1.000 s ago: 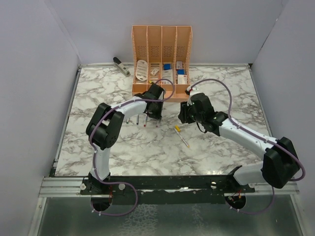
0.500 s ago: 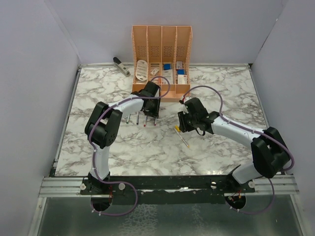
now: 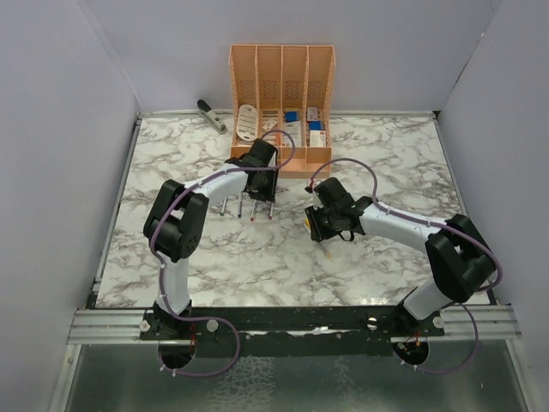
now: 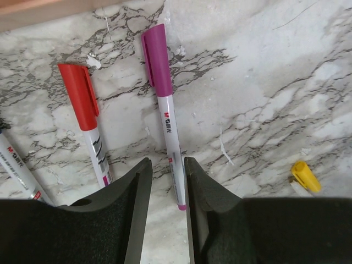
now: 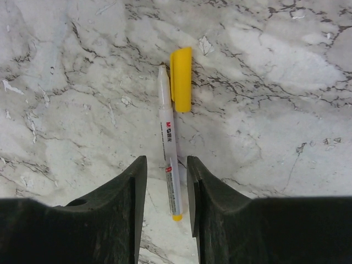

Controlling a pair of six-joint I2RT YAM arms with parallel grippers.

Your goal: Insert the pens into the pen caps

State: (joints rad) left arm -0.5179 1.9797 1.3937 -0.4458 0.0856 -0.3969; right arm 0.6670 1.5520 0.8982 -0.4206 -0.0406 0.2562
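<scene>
Right wrist view: our right pincer (image 5: pixel 165 165), jaws narrowly apart, straddles the uncapped yellow pen (image 5: pixel 168 137) beside its yellow cap (image 5: pixel 181 80); next, we judge, it must close squarely.

A white marble-patterned table (image 3: pixel 171 163) veined in grey carries a peach organizer (image 3: pixel 281 64) at its far edge, with a grey-black stapler (image 3: pixel 211 115) just left of it. Nearer the middle lie a red-capped pen (image 4: pixel 85 121) and a purple-capped pen (image 4: pixel 165 99) side by side, not touching. Further right lies an uncapped pen (image 5: pixel 168 159), with a yellow cap (image 5: pixel 181 78) just beside its tip.
</scene>
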